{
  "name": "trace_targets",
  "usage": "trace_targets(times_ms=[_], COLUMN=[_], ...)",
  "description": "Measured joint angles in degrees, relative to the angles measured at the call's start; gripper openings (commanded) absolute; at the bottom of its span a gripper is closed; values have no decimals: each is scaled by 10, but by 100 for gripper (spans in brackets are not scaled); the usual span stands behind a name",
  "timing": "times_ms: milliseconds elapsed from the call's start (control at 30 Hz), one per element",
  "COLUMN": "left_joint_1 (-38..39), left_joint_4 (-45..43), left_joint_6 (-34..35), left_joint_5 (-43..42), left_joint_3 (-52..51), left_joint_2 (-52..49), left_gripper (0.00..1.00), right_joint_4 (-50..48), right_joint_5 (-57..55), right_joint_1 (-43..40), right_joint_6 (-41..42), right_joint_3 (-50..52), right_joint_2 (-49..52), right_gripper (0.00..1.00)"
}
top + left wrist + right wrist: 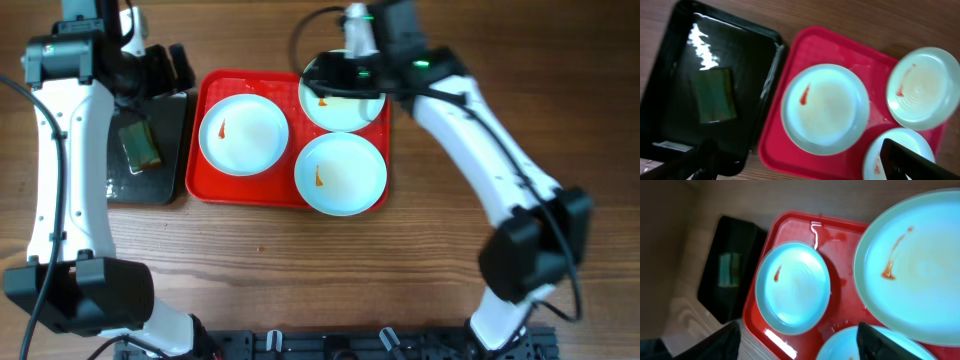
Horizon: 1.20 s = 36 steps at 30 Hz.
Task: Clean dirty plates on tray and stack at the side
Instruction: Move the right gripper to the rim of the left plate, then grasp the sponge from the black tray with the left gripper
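Three pale aqua plates with orange-red smears lie on the red tray [206, 186]: the left plate [243, 133], the far right plate [345, 108] and the near right plate [341, 173]. My left gripper [172, 68] is open and empty, above the far edge of the black tray, left of the red tray. In the left wrist view its open jaws [800, 170] frame the left plate [825, 107] and the red tray [815, 45]. My right gripper [340, 78] is open and empty over the far right plate. Its jaws [800, 347] show that plate [915, 265] close by.
A black tray [170, 180] with a green sponge [141, 145] stands just left of the red tray; they also show in the left wrist view [670, 75], [715, 95]. Wet streaks lie on the red tray [795, 230]. Bare wooden table [300, 270] lies in front of the trays.
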<state>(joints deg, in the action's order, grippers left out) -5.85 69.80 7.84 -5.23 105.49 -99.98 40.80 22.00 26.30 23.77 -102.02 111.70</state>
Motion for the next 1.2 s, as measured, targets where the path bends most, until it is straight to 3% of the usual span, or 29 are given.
trace_targets(times_ms=[100, 200, 367, 600, 733, 967, 1067, 1133, 1200], left_joint_1=[-40, -79, -98, -98, -98, -99, -100, -100, -100], left_joint_4=[-3, -2, 1, 1, 4, -9, -42, -43, -46], left_joint_6=[23, 38, 41, 43, 43, 35, 27, 23, 23], left_joint_5=[26, 42, 54, 55, 56, 67, 73, 75, 78], left_joint_3=[0, 0, 2, 2, 3, 3, 3, 3, 3], left_joint_2=[0, 0, -18, -99, -141, -224, -267, -287, -300], left_gripper=[100, 100, 100, 99, 91, 89, 78, 63, 56], right_joint_4=[21, 20, -5, -31, -31, -31, -31, -33, -36], right_joint_5=[-63, -97, -105, -106, -105, -104, -104, -104, -104], right_joint_1=[53, 79, 89, 89, 91, 91, 91, 91, 91], right_joint_6=[29, 63, 75, 116, 129, 128, 126, 126, 126], right_joint_3=[-64, -66, -66, -69, -72, -72, -72, -72, -72], right_joint_2=[93, 176, 229, 257, 261, 261, 261, 261, 261], right_gripper=[48, 45, 42, 4, 4, 4, 4, 4, 4])
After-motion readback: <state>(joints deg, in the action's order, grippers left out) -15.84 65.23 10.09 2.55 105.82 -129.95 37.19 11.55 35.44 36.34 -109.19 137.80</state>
